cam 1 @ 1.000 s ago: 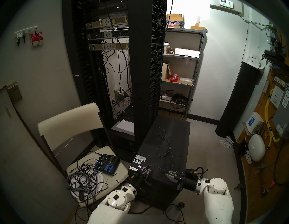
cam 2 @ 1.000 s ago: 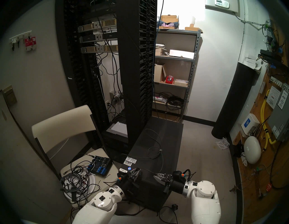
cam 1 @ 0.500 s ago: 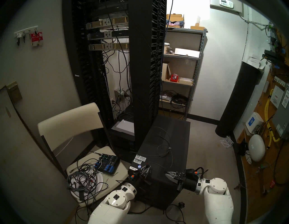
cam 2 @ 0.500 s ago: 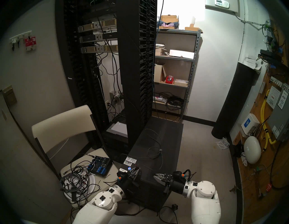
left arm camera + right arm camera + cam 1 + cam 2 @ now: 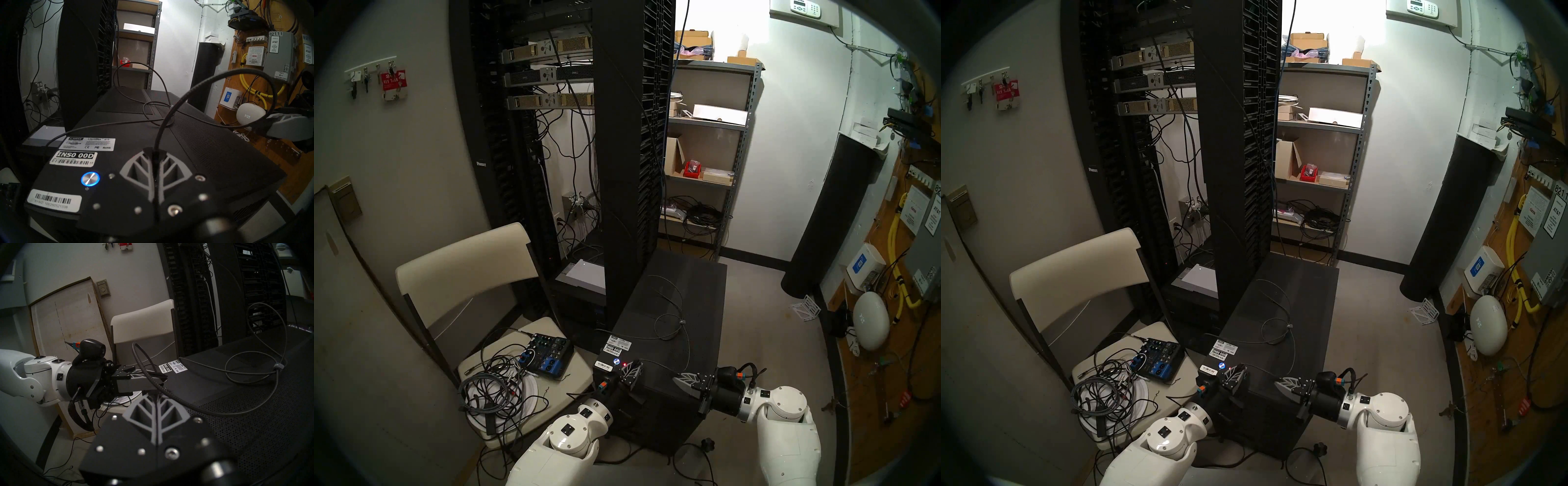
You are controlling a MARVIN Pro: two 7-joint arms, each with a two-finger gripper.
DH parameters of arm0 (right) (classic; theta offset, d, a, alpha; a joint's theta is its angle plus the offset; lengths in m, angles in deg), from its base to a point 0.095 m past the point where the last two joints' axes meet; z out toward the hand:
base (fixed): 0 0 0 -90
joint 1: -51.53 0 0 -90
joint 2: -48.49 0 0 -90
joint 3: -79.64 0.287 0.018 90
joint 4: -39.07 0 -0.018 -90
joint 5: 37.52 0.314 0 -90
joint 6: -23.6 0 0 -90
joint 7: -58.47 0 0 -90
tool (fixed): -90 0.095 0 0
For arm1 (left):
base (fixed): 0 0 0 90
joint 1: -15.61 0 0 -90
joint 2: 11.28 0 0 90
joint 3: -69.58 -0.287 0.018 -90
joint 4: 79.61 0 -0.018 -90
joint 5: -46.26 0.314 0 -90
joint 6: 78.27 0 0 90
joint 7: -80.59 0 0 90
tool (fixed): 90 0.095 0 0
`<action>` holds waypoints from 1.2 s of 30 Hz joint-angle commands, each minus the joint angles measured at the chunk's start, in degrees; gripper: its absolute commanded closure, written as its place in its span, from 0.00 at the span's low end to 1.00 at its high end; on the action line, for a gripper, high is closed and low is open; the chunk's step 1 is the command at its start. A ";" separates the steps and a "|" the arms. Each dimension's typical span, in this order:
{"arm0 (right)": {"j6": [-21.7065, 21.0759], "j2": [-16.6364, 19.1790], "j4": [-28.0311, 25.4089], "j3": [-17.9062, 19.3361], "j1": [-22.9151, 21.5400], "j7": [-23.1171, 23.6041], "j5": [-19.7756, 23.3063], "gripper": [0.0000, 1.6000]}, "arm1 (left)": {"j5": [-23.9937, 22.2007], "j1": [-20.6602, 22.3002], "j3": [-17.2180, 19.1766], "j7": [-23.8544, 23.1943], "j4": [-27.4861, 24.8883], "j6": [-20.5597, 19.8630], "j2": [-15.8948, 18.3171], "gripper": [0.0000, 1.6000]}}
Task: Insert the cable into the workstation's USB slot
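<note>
The black workstation (image 5: pixel 697 292) lies low in front of me, with its blue-lit button (image 5: pixel 90 179) and white stickers at the near left corner. My left gripper (image 5: pixel 634 365) hovers just right of that button, shut on the thin dark cable (image 5: pixel 212 79). The cable's plug is hidden under its fingers. The cable arcs up and over to my right gripper (image 5: pixel 675 376), also shut on it, then loops across the mesh top past a grey clip (image 5: pixel 278 366). A small USB slot (image 5: pixel 1246 374) seems to show beside the left fingertips.
A white chair (image 5: pixel 463 258) on the left carries a blue audio mixer (image 5: pixel 548 354) and a heap of cords (image 5: pixel 490 390). The tall black server rack (image 5: pixel 629 169) rises right behind the workstation. A metal shelf (image 5: pixel 741 152) and a black cylinder (image 5: pixel 829 220) stand at the back right.
Half a second ago the left gripper sat in the same place. The right arm has not moved.
</note>
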 commanded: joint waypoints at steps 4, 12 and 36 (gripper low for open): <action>-0.06 -0.27 -0.86 -0.01 -0.31 0.12 0.20 1.00 | 1.09 1.36 0.09 1.57 4.11 2.15 -0.45 1.00; -0.06 -0.39 -0.97 0.13 -0.34 0.30 -0.03 1.00 | 0.99 2.17 0.19 2.16 6.73 3.07 -0.85 1.00; 0.04 -0.84 -1.03 0.92 -0.42 0.69 -0.15 1.00 | -2.19 -0.18 -4.24 5.75 1.09 -0.38 1.72 1.00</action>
